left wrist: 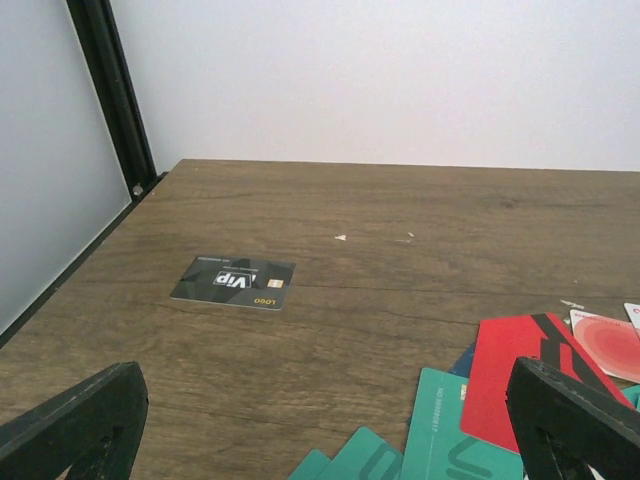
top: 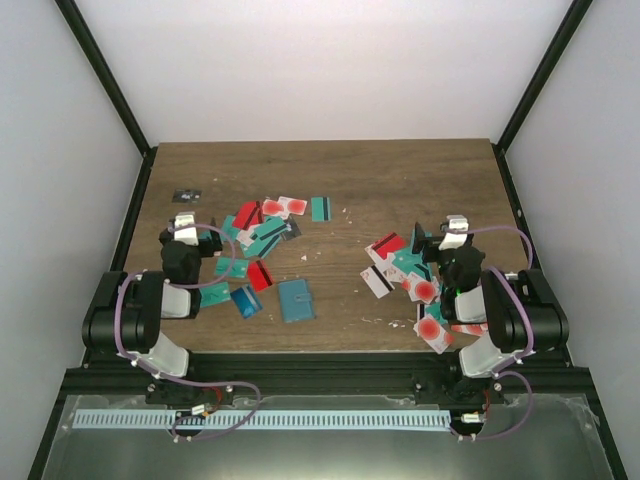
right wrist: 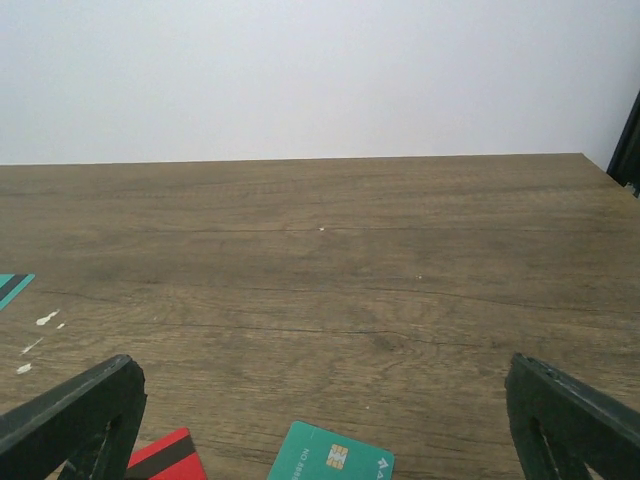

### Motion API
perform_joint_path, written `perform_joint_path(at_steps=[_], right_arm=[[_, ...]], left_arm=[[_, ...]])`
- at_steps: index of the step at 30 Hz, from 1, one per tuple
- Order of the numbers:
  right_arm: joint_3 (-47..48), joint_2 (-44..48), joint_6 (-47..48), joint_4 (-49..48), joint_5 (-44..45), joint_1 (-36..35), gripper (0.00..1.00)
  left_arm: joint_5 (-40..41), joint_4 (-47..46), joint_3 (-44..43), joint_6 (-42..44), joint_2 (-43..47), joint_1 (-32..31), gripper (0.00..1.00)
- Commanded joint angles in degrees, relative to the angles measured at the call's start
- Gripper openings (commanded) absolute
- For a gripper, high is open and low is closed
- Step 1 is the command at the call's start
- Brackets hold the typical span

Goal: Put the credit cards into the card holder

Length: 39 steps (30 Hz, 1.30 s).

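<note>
Teal-blue soft rectangular card holder (top: 296,300): being shown closed and flat near the front edge of the brown wooden table (top: 400,175), between two heaps.
Thin plastic credit cards (top: 258,232), teal, red and white: overlapping, the right heap being partly hidden by the arm.
Black VIP card (left wrist: 233,283): lying apart, far left.
Left gripper (left wrist: 325,380), right gripper (right wrist: 322,370): jaws being held wide apart, nothing between them, the fingers being cut off by the frame.

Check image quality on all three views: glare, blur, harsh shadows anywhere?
Top external: soft even light, no hard shadows, cards too small to read. Left wrist: sharp, VIP print on the black card legible. Right wrist: table grain crisp, no glare; right pincer dark and soft-edged in the corners.
</note>
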<state>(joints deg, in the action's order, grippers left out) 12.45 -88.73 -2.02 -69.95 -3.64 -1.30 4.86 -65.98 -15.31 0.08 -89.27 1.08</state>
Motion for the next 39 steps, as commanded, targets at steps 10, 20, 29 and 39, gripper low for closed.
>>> perform_joint_path(at_steps=[10, 20, 29, 39], right_arm=[[1.4, 0.4, 0.7, -1.7, -1.0, 0.6, 1.0], [1.4, 0.4, 0.7, -1.7, -1.0, 0.6, 1.0], [1.5, 0.3, 0.7, -1.7, -1.0, 0.6, 1.0], [1.5, 0.4, 0.7, -1.6, -1.1, 0.6, 1.0]], left_arm=[[-2.3, -1.0, -0.9, 0.9, 0.0, -0.1, 1.0], [-2.3, -1.1, -0.9, 0.9, 0.0, -0.1, 1.0], [-2.4, -1.1, -0.9, 0.9, 0.0, -0.2, 1.0], [-2.3, -1.1, -0.9, 0.9, 0.0, -0.1, 1.0]])
